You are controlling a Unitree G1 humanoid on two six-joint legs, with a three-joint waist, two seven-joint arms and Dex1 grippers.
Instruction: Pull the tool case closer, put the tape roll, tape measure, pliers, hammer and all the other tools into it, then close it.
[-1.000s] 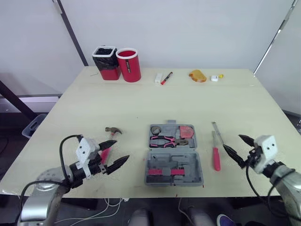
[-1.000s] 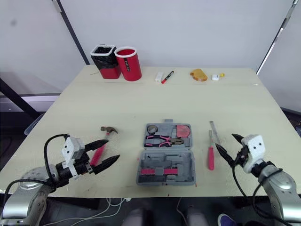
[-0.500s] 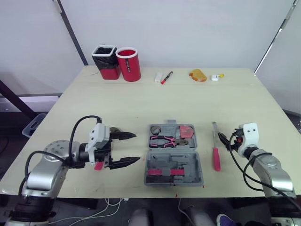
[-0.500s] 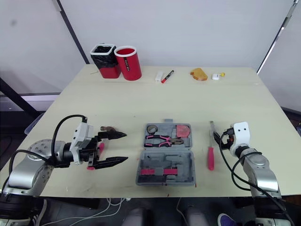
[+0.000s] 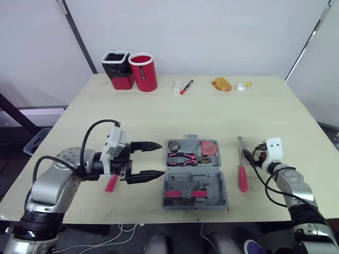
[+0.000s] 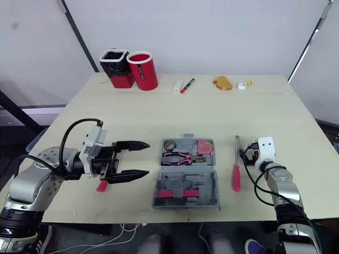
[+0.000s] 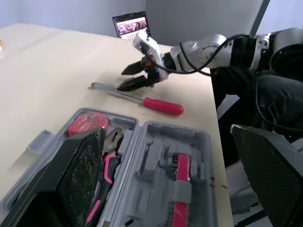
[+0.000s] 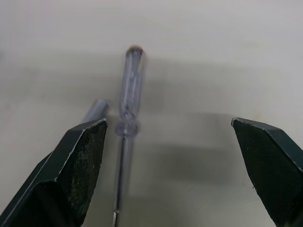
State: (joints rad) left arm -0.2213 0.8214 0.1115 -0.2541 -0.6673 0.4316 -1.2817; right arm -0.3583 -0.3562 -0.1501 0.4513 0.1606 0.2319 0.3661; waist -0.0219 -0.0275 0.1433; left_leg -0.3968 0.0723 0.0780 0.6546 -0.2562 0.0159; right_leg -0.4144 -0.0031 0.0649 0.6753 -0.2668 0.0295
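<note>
The grey tool case (image 5: pixel 197 182) lies open near the table's front edge. Its far half holds the tape roll (image 5: pixel 176 146), the red tape measure (image 5: pixel 211 147) and the pink-handled pliers (image 5: pixel 187 157). My left gripper (image 5: pixel 159 159) is open just left of the case, fingers pointing at it. The hammer's pink handle (image 5: pixel 111 183) sticks out from under that gripper. A red-handled screwdriver (image 5: pixel 243 178) and a clear-handled one (image 8: pixel 129 101) lie right of the case. My right gripper (image 5: pixel 251 157) is open, low over these two screwdrivers.
At the table's far edge stand a red bin with a black bag in it and a red cup (image 5: pixel 144 72). A marker (image 5: pixel 186 88), a white block (image 5: pixel 177 87), an orange object (image 5: pixel 222 84) and a small white piece (image 5: pixel 241 87) lie there too.
My left gripper has swung right, from the front left edge to the case's left side, above the hammer. My right gripper has moved inward and down to the screwdrivers.
</note>
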